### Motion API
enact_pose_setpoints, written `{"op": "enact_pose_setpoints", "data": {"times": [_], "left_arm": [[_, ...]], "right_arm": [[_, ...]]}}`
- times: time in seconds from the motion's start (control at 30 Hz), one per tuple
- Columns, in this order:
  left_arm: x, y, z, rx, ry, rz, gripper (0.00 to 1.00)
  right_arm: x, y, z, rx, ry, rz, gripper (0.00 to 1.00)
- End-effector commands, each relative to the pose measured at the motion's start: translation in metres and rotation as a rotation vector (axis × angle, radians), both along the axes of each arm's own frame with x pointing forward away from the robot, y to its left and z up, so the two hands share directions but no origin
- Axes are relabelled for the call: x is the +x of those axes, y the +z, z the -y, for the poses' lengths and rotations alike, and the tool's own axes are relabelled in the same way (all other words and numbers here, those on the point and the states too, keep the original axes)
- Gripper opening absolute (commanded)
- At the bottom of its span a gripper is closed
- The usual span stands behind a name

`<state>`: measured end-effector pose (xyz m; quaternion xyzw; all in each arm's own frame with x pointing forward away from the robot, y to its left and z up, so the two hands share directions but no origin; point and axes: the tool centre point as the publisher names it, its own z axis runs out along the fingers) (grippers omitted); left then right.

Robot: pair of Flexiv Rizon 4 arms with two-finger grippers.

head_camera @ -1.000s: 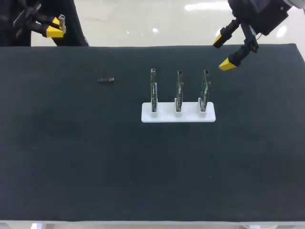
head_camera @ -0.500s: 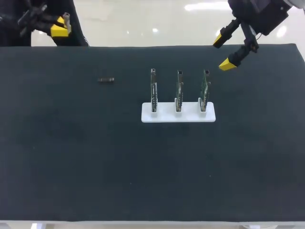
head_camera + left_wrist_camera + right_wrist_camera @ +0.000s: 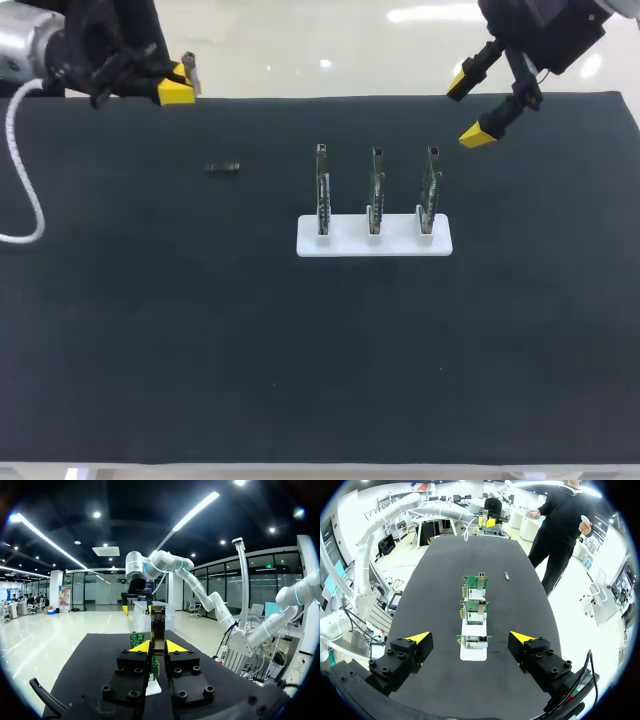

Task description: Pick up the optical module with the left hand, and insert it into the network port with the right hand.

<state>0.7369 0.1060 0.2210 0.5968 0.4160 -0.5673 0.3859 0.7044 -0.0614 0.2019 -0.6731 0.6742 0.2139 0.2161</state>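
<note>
Three network cards (image 3: 375,190) stand upright in a row, slotted side by side into a white stand (image 3: 340,242) near the middle of the black tabletop (image 3: 200,350). From the right wrist view they line up one behind the other, ahead of that arm's fingers.

Slightly farther back and off to the left of the cards, a small dark piece (image 3: 223,168) lies flat on the tabletop, well apart from the stand.

Beyond the cards, over the far right part of the tabletop, hangs the right end effector (image 3: 468,108). Its two yellow-tipped fingers are spread wide with nothing between them, and it touches none of the cards.

Farthest back, at the far left edge of the tabletop, is the left end effector (image 3: 178,85). It is clamped narrowly on the optical module (image 3: 158,625). In the left wrist view the yellow fingertips (image 3: 141,647) press the module from both sides, and it sticks out beyond them, pointing toward the cards.
</note>
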Motion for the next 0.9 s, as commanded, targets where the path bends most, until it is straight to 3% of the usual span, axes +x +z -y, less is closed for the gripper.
{"op": "enact_pose_setpoints", "data": {"times": [0.03,0.3,0.53,0.9], "left_arm": [[-0.033,-0.001,0.020,-0.015,0.341,0.021,0.00],[-0.055,-0.002,0.035,-0.034,0.468,0.031,0.00],[-0.062,-0.002,0.041,-0.058,0.580,0.044,0.00],[-0.066,-0.007,0.063,-0.028,0.589,0.038,0.00]], "right_arm": [[-0.001,0.000,0.000,0.000,-0.001,0.001,1.00],[-0.001,0.000,0.000,0.000,-0.001,0.001,1.00],[-0.001,0.000,0.000,0.000,-0.001,0.001,1.00],[-0.001,0.000,0.000,0.000,-0.001,0.001,1.00]]}}
